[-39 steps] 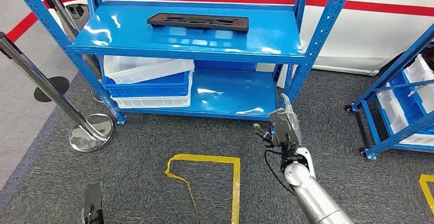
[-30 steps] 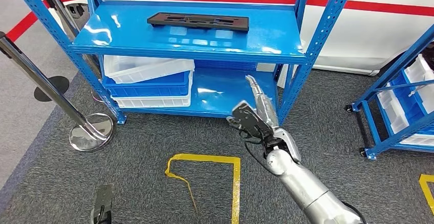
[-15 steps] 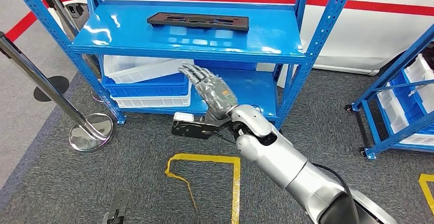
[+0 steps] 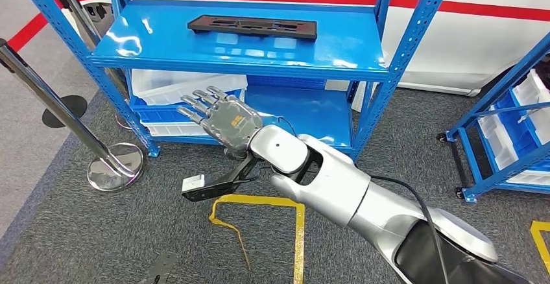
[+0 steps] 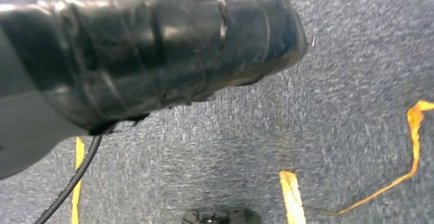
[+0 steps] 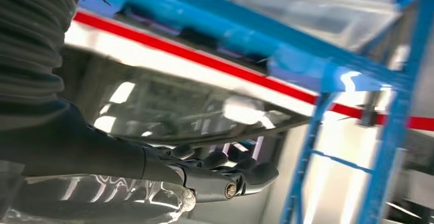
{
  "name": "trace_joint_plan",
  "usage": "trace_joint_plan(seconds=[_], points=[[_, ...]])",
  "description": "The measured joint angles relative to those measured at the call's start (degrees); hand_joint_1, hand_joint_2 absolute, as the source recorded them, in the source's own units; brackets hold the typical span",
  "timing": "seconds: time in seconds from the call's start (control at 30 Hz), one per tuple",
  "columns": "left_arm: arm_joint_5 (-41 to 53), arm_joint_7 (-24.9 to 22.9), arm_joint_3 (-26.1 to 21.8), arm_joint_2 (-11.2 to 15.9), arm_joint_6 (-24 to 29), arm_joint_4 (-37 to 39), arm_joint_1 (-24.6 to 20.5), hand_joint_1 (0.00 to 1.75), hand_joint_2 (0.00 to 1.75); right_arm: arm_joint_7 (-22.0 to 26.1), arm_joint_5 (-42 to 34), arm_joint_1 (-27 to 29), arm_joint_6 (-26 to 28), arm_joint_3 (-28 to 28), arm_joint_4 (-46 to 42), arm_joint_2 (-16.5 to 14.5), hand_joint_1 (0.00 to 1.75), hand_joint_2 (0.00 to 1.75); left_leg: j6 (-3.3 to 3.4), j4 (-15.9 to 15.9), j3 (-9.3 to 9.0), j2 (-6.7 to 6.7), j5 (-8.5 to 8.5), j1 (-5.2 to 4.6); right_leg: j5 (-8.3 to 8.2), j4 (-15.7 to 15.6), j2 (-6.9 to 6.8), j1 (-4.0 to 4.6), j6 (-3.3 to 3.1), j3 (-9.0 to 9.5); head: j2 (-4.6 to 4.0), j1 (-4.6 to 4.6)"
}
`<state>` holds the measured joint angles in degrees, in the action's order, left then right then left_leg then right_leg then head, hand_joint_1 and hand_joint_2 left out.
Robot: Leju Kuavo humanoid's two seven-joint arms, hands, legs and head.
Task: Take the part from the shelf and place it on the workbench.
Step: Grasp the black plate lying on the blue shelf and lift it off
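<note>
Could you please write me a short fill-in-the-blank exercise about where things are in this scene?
1. The flat black part lies on the ____ shelf of the blue rack.
2. The right hand holds ____.
3. The stacked bins sit on the ____ shelf of the rack.
4. The tape on the carpet is ____ in colour.

Missing words: top; nothing; bottom; yellow
</note>
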<state>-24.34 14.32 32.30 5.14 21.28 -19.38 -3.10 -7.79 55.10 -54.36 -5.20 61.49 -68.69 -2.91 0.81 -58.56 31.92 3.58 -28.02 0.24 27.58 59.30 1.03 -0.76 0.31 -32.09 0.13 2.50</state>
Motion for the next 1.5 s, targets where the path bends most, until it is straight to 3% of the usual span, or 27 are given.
trace_joint_plan(seconds=[0.07, 0.13, 0.2, 0.27, 0.3, 0.33, 0.37, 0.43, 0.47, 0.5, 0.6, 0.67, 0.73, 0.8, 0.83, 0.87, 0.93, 1.0, 1.07, 1.17, 1.23, 1.3, 1.33, 1.37, 1.4, 1.47, 1.5], points=[[-0.9, 0.3, 0.3, 0.1, -1.5, 0.6, -0.1, 0.00, 0.00, -2.4, 1.3, 0.0, 0.3, 0.1, 0.3, 0.0, 0.00, 1.75, 0.23, 0.0, 0.07, -0.03, 0.01, -0.04, -0.13, -0.2, 0.08, -0.03, 0.21, 0.01, 0.00, 0.01], [-2.1, 0.8, 0.4, 0.1, -3.2, 1.1, -0.2, 0.00, 0.00, -4.6, 1.0, 0.0, 1.1, -0.2, 0.6, 0.0, 0.00, 0.87, 0.71, 0.9, -0.31, -0.18, 0.49, 0.33, 0.07, -0.1, 0.10, 0.13, 0.57, -0.12, 0.00, -0.04], [-3.2, 1.4, 0.4, 0.1, -4.7, 1.5, -0.3, 0.00, 0.00, -6.3, -0.6, 0.0, 2.3, -0.8, 1.0, 0.1, 0.00, 0.00, 1.16, 1.9, -0.75, -0.41, 1.06, 0.75, 1.82, 3.2, -0.10, 0.26, 0.91, -1.94, 0.00, -0.17], [-4.3, 1.9, 0.4, 0.1, -6.1, 2.0, -0.4, 0.00, 0.00, -7.8, -2.7, 0.3, 3.6, -1.7, 1.6, 0.2, 0.00, 0.87, 1.29, 2.1, -0.81, -0.57, 1.17, 0.76, 4.43, 10.2, -0.28, 0.13, 1.14, -5.87, 0.00, -0.24], [-4.8, 2.2, 0.4, 0.1, -6.8, 2.2, -0.4, 0.00, 0.00, -8.7, -3.9, 0.5, 4.4, -2.0, 1.9, 0.3, 0.00, 1.31, 1.28, 2.1, -0.81, -0.59, 1.12, 0.78, 4.95, 13.3, -0.29, 0.06, 1.23, -7.78, 0.00, -0.24], [-5.4, 2.5, 0.4, 0.2, -7.5, 2.4, -0.4, 0.00, 0.00, -9.7, -4.9, 0.9, 5.3, -2.4, 2.3, 0.5, 0.00, 1.75, 1.23, 2.0, -0.86, -0.57, 1.00, 0.83, 4.41, 14.6, -0.31, -0.02, 1.31, -9.00, 0.00, -0.25], [-6.0, 2.8, 0.4, 0.2, -8.1, 2.6, -0.4, 0.00, 0.00, -10.9, -5.8, 1.3, 6.4, -2.7, 2.6, 0.8, 0.00, 1.75, 1.13, 1.9, -0.94, -0.49, 0.81, 0.90, 2.76, 13.9, -0.31, -0.12, 1.36, -9.27, 0.00, -0.26], [-7.1, 3.5, 0.4, 0.2, -9.3, 3.0, -0.4, 0.00, 0.00, -13.6, -6.5, 1.7, 9.1, -3.3, 3.2, 1.3, 0.00, 1.75, 0.68, 1.5, -1.14, -0.25, 0.14, 1.06, -1.91, 7.6, -0.16, -0.35, 1.35, -7.42, 0.00, -0.24], [-7.6, 3.7, 0.4, 0.3, -9.7, 3.2, -0.5, 0.00, 0.00, -14.9, -6.5, 1.7, 10.4, -3.5, 3.4, 1.5, 0.00, 1.75, 0.34, 1.1, -1.05, -0.14, -0.24, 1.03, -3.43, 4.6, 0.05, -0.36, 1.24, -6.30, 0.00, -0.25], [-8.0, 3.9, 0.4, 0.4, -10.0, 3.3, -0.6, 0.00, 0.00, -16.1, -6.1, 1.7, 11.4, -3.7, 3.6, 1.7, 0.00, 1.75, -0.05, 0.8, -0.80, -0.06, -0.51, 1.01, -3.91, 2.5, 0.22, -0.30, 0.96, -5.46, 0.00, -0.22], [-8.6, 4.3, 0.4, 0.6, -10.4, 3.7, -0.7, 0.00, 0.00, -18.2, -4.2, 2.1, 12.7, -4.0, 4.0, 2.3, 0.00, 1.75, -1.06, 0.6, -0.14, -0.01, -0.65, 1.07, -3.10, 0.9, 0.38, 0.02, -0.15, -4.97, 0.00, -0.10], [-8.8, 4.4, 0.5, 0.7, -10.5, 3.9, -0.7, 0.00, 0.00, -18.5, -2.7, 2.2, 13.2, -4.1, 4.1, 2.4, 0.00, 1.75, -1.63, -0.7, 0.47, -1.19, -1.32, 1.11, -3.02, 0.6, 0.23, -0.13, -0.81, -4.60, 0.00, -0.01], [-8.9, 4.4, 0.5, 0.7, -10.5, 4.0, -0.9, 0.00, 0.00, -18.6, -1.2, 2.2, 13.6, -4.2, 4.1, 2.5, 0.00, 1.75, -2.11, -6.3, 3.47, -2.69, -3.42, 1.07, -2.80, 0.4, -0.13, -0.17, -1.42, -4.01, 0.00, 0.21], [-9.0, 4.3, 0.6, 0.7, -10.3, 4.1, -1.1, 0.00, 0.00, -18.6, 0.3, 2.4, 13.7, -4.3, 4.1, 2.6, 0.00, 1.75, -2.33, -13.9, 8.21, -3.06, -5.55, 1.05, -2.48, 0.4, -0.55, 0.05, -1.87, -3.62, 0.00, 0.32], [-9.0, 4.3, 0.6, 0.7, -10.1, 4.1, -1.1, 0.00, 0.00, -18.6, 1.0, 2.7, 13.7, -4.3, 4.1, 2.6, 0.00, 1.75, -2.30, -16.1, 9.94, -3.08, -5.52, 1.04, -2.29, 0.4, -0.69, 0.17, -2.01, -3.41, 0.00, 0.31], [-9.0, 4.3, 0.6, 0.7, -9.9, 4.1, -1.0, 0.00, 0.00, -18.6, 1.7, 2.9, 13.7, -4.3, 4.1, 2.6, 0.00, 1.75, -2.14, -16.1, 10.63, -3.09, -4.31, 1.02, -2.08, 0.4, -0.77, 0.29, -2.08, -3.16, 0.00, 0.32], [-9.0, 4.5, 0.6, 0.7, -9.5, 4.2, -1.0, 0.00, 0.00, -18.4, 2.9, 3.0, 13.7, -4.3, 4.0, 2.6, 0.00, 1.75, -1.39, -9.8, 8.59, -3.24, 0.46, 0.79, -1.58, 0.4, -0.85, 0.49, -2.06, -2.46, 0.00, 0.32], [-9.0, 4.8, 0.7, 0.9, -9.3, 4.3, -1.2, 0.00, 0.00, -18.1, 4.0, 3.0, 13.7, -4.4, 3.9, 2.6, 0.00, 1.75, -0.38, -2.6, 5.32, -3.82, 3.26, 0.22, -1.11, 0.3, -0.96, 0.74, -1.77, -1.92, 0.00, 0.29], [-9.0, 5.2, 0.8, 1.0, -9.0, 4.3, -1.3, 0.00, 0.00, -17.6, 5.1, 3.2, 13.6, -4.4, 3.7, 2.7, 0.00, 1.75, 0.21, 0.1, 4.00, -4.13, 3.11, -0.22, -1.09, 0.3, -1.07, 0.82, -1.19, -1.64, 0.00, 0.26], [-9.1, 5.7, 1.0, 1.1, -8.7, 4.4, -1.2, 0.00, 0.00, -17.2, 6.2, 3.4, 13.4, -4.5, 3.2, 2.8, 0.00, 1.75, 0.72, 1.2, 2.98, -3.75, 3.09, 0.10, -0.61, 1.4, -1.13, 0.75, -0.26, -1.69, 0.00, 0.19], [-9.1, 5.9, 1.1, 1.1, -8.6, 4.4, -1.3, 0.00, 0.00, -17.1, 6.4, 3.4, 13.4, -4.6, 2.9, 2.8, 0.00, 1.75, 1.12, 1.6, 2.25, -3.53, 2.94, 0.33, 1.75, 5.9, -1.07, 0.65, 0.19, -4.00, 0.00, 0.05], [-9.1, 6.0, 1.2, 1.1, -8.6, 4.4, -1.3, 0.00, 0.00, -17.1, 6.7, 3.7, 13.3, -4.6, 2.7, 2.9, 0.00, 1.75, 1.40, 1.6, 1.89, -3.36, 2.48, 0.32, 4.18, 12.7, -1.06, 0.55, 0.52, -7.98, 0.00, -0.03], [-9.1, 6.0, 1.2, 1.1, -8.6, 4.4, -1.2, 0.00, 0.00, -17.1, 7.0, 4.0, 13.2, -4.6, 2.7, 3.1, 0.00, 1.75, 1.41, 1.5, 1.57, -3.25, 2.17, 0.32, 4.35, 14.8, -1.06, 0.44, 0.68, -9.55, 0.00, -0.02], [-9.0, 6.0, 1.2, 1.1, -8.6, 4.4, -1.2, 0.00, 0.00, -17.1, 7.3, 4.3, 13.1, -4.6, 2.7, 3.2, 0.00, 1.75, 1.35, 1.5, 1.13, -3.13, 1.79, 0.34, 3.42, 14.9, -1.07, 0.31, 0.82, -10.27, 0.00, -0.04], [-9.0, 6.0, 1.3, 1.1, -8.6, 4.4, -1.1, 0.00, 0.00, -17.2, 7.8, 4.4, 12.9, -4.6, 2.6, 3.3, 0.00, 1.75, 1.24, 1.4, 0.53, -2.99, 1.34, 0.37, 1.33, 13.0, -1.07, 0.14, 0.94, -9.96, 0.00, -0.04], [-9.0, 6.0, 1.3, 1.1, -8.4, 4.4, -1.2, 0.00, 0.00, -17.2, 8.5, 4.5, 12.6, -4.6, 2.5, 3.4, 0.00, 1.75, 0.85, 1.3, -0.69, -2.79, 0.31, 0.42, -3.43, 6.1, -0.97, -0.09, 0.89, -7.80, 0.00, -0.03], [-9.0, 6.0, 1.4, 1.1, -8.4, 4.4, -1.3, 0.00, 0.00, -17.2, 8.7, 4.4, 12.5, -4.6, 2.5, 3.5, 0.00, 1.75, 0.56, 1.2, -1.00, -2.70, -0.15, 0.42, -4.31, 2.9, -0.92, 0.00, 0.66, -6.91, 0.00, -0.04]])
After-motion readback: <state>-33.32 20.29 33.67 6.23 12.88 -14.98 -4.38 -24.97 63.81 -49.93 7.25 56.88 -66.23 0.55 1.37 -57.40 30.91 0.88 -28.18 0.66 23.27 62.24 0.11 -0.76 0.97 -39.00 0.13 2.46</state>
